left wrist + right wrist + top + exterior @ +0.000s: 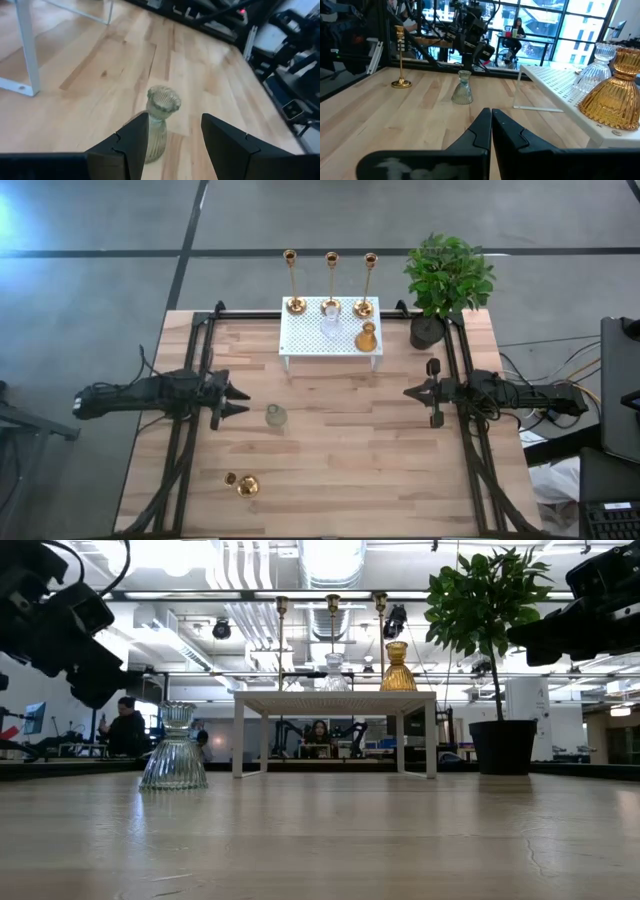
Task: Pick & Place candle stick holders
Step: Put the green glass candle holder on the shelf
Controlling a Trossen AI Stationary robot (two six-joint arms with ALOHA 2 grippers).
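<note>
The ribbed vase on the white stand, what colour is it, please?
Amber, clearest in the right wrist view.

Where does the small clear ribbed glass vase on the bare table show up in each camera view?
High view: clear glass vase left of centre, just ahead of the left gripper.
Low view: vase at left, standing upright.
Left wrist view: vase just beyond the open fingers.
Right wrist view: vase mid-table.
Shared landmark: the white perforated stand.

Gold candlesticks (330,280) stand on the white perforated shelf (305,335); on it too, an amber ribbed vase (366,338) beside a clear ribbed one (330,326).
</note>
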